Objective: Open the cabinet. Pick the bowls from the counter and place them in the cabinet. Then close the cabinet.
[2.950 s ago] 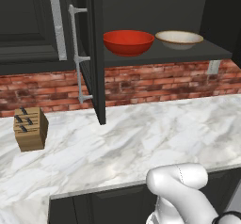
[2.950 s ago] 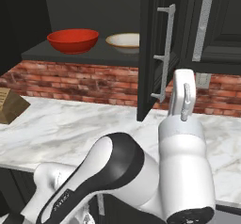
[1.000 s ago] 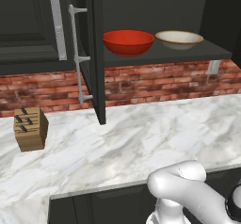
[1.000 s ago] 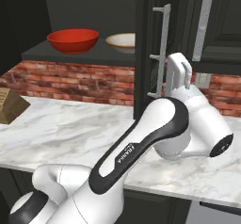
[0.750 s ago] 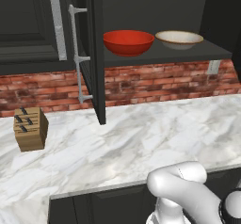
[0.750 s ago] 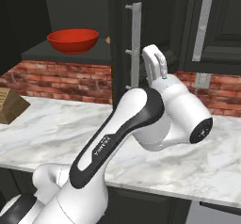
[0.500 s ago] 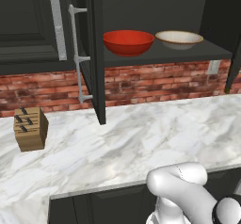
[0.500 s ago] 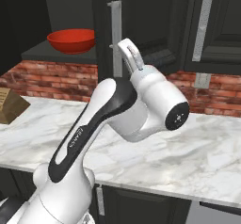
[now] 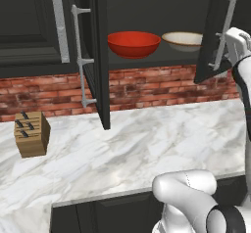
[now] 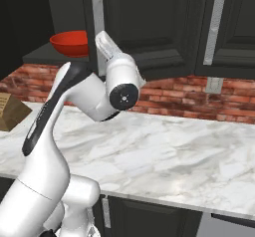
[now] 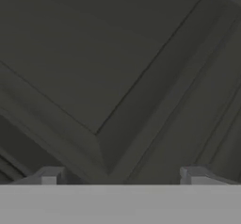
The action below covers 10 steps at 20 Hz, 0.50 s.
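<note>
Two bowls, the red bowl [image 9: 133, 43] and the tan-rimmed bowl [image 9: 184, 39], sit side by side on the cabinet [image 9: 147, 11] shelf, above the marble tabletop [image 9: 147, 144]. I see my fingers [image 11: 120, 175] spread wide, gripping nothing, close against the right door's [image 9: 212, 26] raised panel, which stands half shut.
</note>
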Available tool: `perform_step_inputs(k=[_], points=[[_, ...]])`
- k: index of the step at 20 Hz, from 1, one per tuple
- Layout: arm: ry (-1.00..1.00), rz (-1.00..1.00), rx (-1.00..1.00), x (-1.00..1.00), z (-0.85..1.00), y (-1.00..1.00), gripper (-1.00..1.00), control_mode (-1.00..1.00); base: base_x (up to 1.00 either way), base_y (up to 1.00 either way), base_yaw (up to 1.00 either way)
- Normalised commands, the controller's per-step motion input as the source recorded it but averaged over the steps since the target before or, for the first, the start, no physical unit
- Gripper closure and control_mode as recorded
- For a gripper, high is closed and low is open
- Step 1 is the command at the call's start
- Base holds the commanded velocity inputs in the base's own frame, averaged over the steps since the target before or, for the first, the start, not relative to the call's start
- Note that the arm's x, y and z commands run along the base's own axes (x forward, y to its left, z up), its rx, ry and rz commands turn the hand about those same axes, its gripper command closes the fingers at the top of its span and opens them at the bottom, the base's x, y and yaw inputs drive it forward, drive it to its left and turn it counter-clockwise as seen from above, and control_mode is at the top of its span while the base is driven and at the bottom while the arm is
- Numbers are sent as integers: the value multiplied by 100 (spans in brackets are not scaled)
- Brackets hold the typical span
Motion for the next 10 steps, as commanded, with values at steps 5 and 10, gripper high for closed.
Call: perform_step_inputs(k=[5,10], points=[[-1,-31,-13,100,0,10,-100,-100,0,0,0],[12,-27,-4,100,0,0,-100,-100,0,0,0]])
